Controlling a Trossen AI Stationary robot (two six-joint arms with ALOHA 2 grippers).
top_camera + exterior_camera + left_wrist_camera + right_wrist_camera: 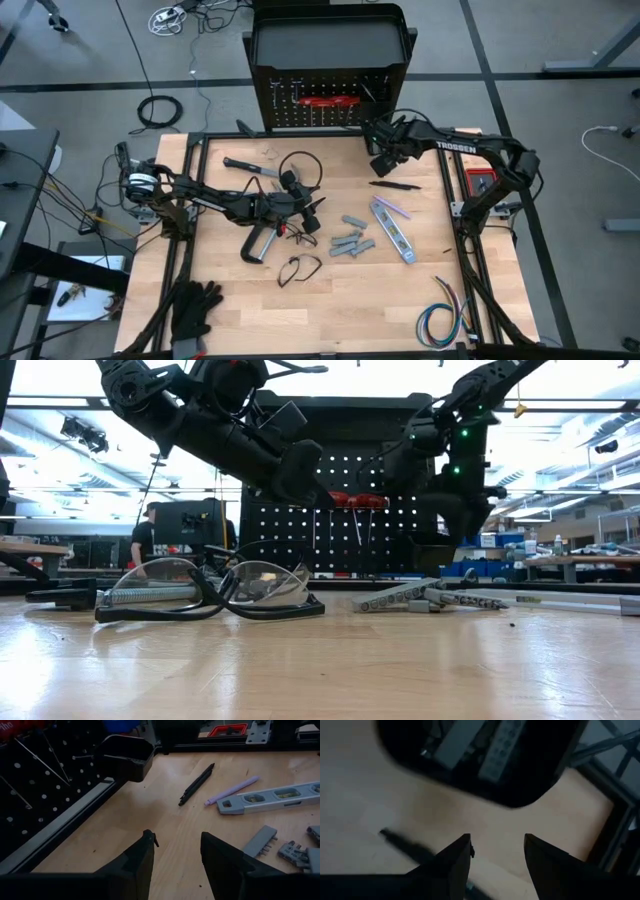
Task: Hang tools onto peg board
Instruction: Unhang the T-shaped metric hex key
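High cam: I look straight down on the whole table (330, 300); peg board (330, 95) at far edge.
Low cam: I'm at tabletop height, facing the peg board (350, 510) w/ room behind; safety glasses (215, 590) close to lens.
L wrist cam: I look past its fingers (137, 862), low over the wood.
R wrist cam: close above the wood by the black bin (485, 755).
Shared: bin (125, 755) shows in both wrist cams; peg board in high + low.
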